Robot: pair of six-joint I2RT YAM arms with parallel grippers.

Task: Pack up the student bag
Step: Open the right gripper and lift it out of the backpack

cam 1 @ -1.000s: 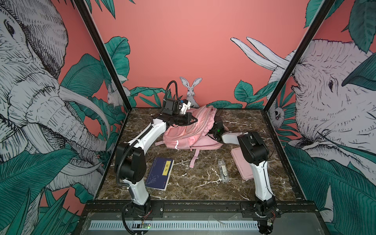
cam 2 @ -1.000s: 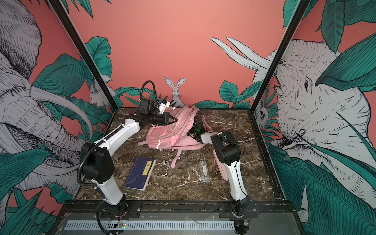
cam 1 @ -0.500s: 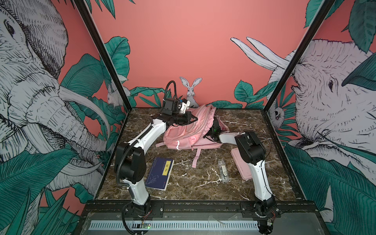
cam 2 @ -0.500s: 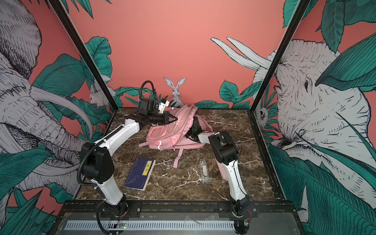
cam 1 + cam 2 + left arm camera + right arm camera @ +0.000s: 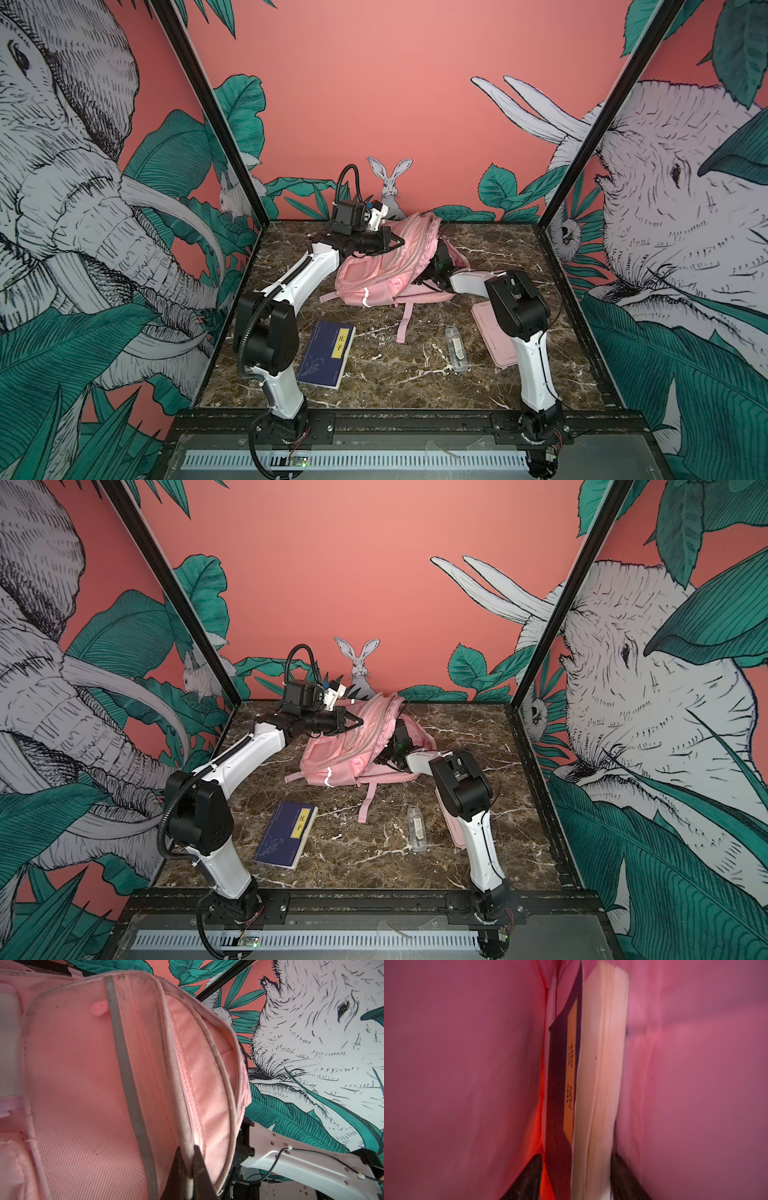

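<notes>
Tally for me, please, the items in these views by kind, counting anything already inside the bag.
Student bag: 1
Books with yellow title labels: 2 (one on the tabletop, one inside the bag)
Pink pencil case: 1
Clear plastic case: 1
Total: 5
</notes>
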